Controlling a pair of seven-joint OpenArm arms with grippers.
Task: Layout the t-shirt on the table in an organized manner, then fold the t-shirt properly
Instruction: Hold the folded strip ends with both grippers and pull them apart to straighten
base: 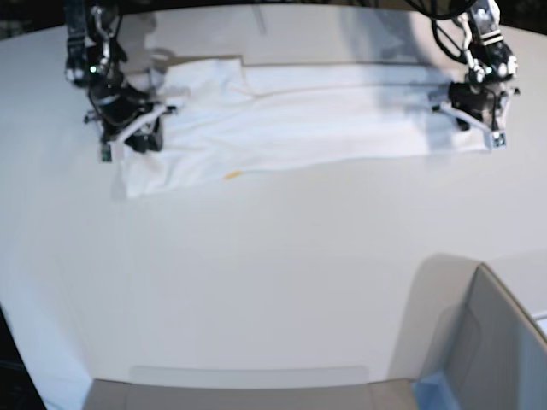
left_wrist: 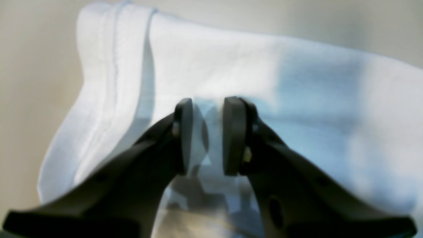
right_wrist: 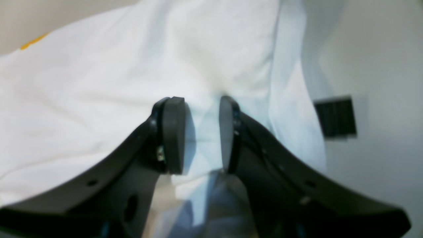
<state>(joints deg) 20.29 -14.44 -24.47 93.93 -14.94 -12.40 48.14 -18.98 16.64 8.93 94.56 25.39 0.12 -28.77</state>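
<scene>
The white t-shirt (base: 325, 120) lies stretched in a long band across the far part of the table (base: 256, 282). A small orange mark (base: 231, 175) shows at its near edge. On the right of the base view, my left gripper (base: 472, 115) is at the shirt's end. In its wrist view that gripper (left_wrist: 207, 102) is part open over the cloth (left_wrist: 231, 59), with a stitched hem to the left. My right gripper (base: 137, 132) is at the other end. Up close it (right_wrist: 201, 99) is part open over the white cloth (right_wrist: 99, 92). A small dark tag (right_wrist: 335, 117) shows to the right.
A grey box with a blue corner (base: 496, 342) stands at the near right of the table. The table's curved edge runs along the left and front. Wide white tabletop spreads between the shirt and the box.
</scene>
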